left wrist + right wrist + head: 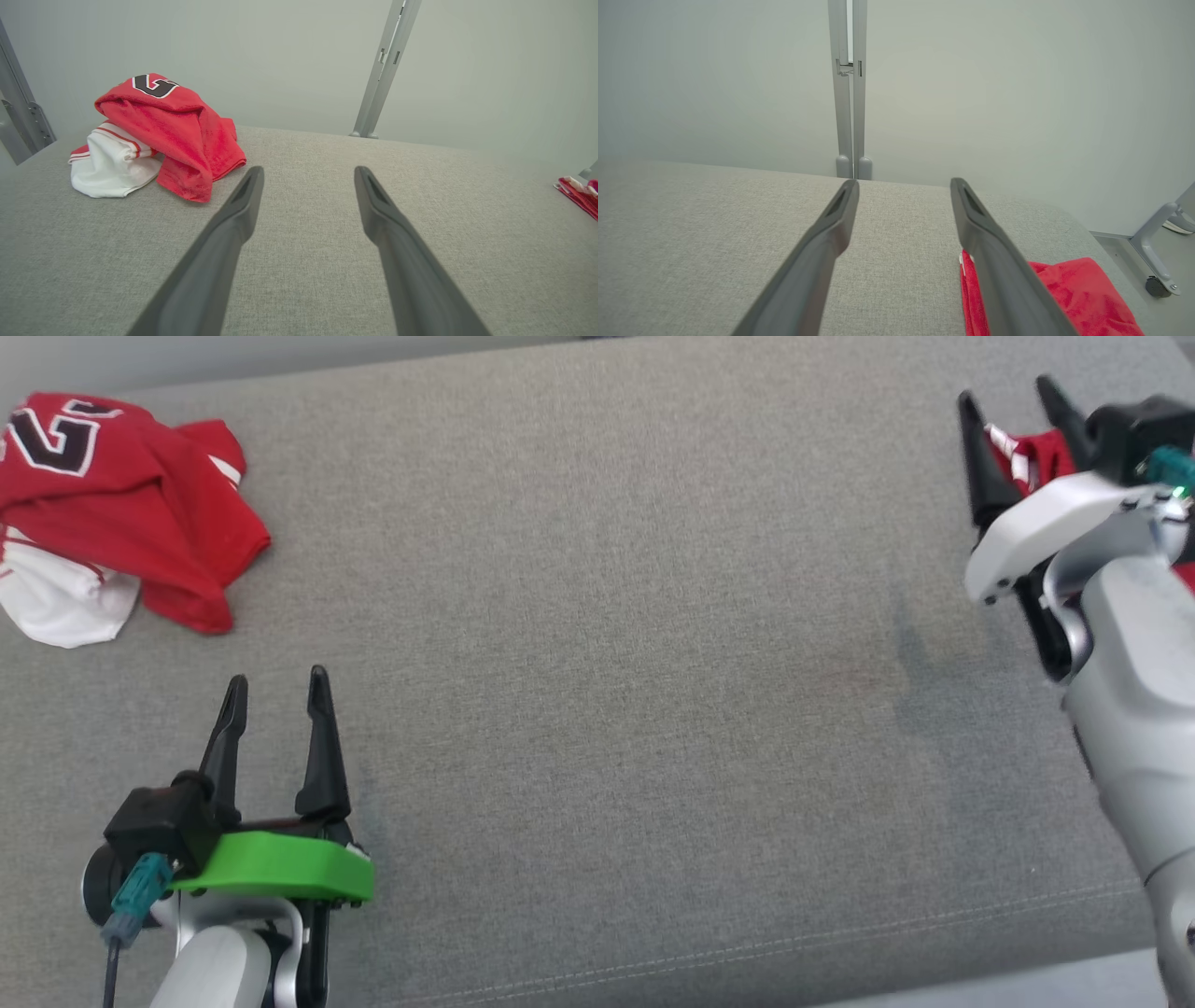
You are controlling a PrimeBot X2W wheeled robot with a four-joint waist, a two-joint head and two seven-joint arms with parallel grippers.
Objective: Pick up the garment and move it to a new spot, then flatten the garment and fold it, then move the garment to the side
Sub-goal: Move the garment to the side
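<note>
The garment (121, 504), a red and white jersey with a black number, lies crumpled at the far left of the grey fabric surface (607, 616). My left gripper (278, 681) is open and empty, a short way in front of it and to its right. From the left wrist the garment (159, 130) lies ahead and to the left of the open left gripper (308, 172). My right gripper (1006, 392) hovers open at the far right, with nothing between its fingers. In its wrist view the right gripper (903, 184) stands above bare fabric.
A second red cloth (1027, 453) lies at the right edge, partly hidden behind my right gripper and arm; it appears as the red cloth (1073, 294) just right of the right finger. Grey metal posts (385, 70) stand behind the surface. A stitched front edge (747, 952) runs along the bottom.
</note>
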